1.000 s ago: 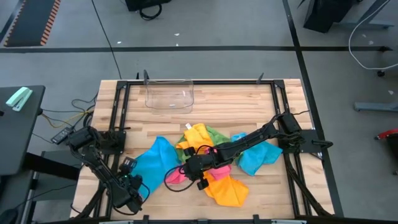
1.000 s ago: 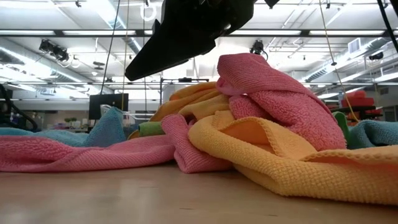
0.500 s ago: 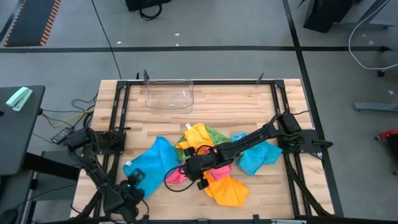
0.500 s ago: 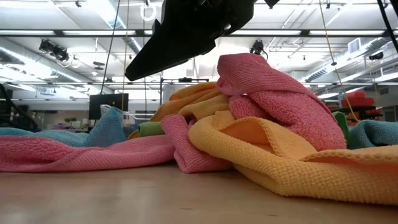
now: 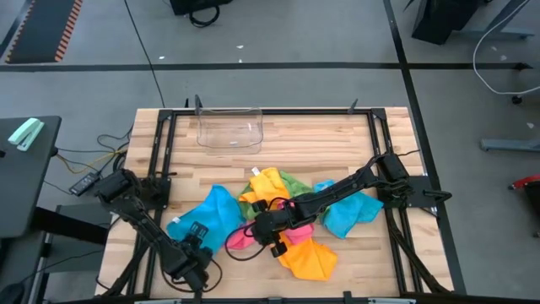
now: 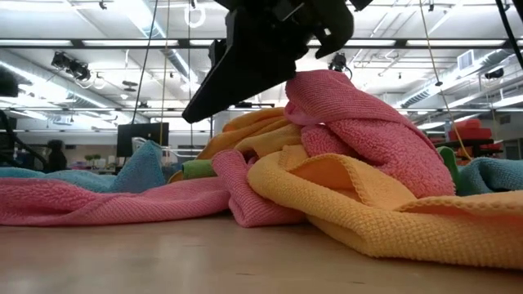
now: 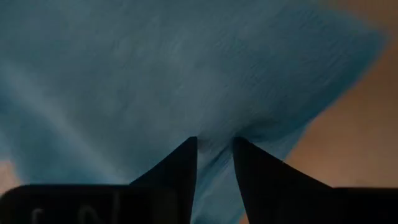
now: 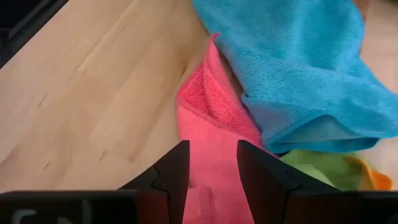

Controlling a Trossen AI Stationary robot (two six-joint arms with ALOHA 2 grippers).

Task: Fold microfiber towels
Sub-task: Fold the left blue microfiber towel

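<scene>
1. Two grippers are at work on one heap of microfiber towels: the left gripper at the near-left edge of the heap, the right gripper reaching into its middle.
2. Between the left fingers lies a corner of the blue towel, with the rest of it spreading out ahead of the tips. The jaws stand narrow with cloth in the gap, but whether they have bitten yet I cannot tell.
3. The right fingers straddle the pink towel, whose folded edge runs forward from the gap. The blue cloth lies just beyond the tips and overlaps the pink one, with green showing past it. The jaws look part open; a true grip is not clear.
4. My judgement: the step in hand is separating one towel from the heap so it can be laid flat.
5. To do it well, the left fingers should close fully on the blue corner alone, then draw it away from the heap, low over the wooden table.
6. The right fingers should take a single pink layer, since the towels overlap and may drag along together.
7. An orange-yellow towel lies beside the right gripper, on the near side.
</scene>
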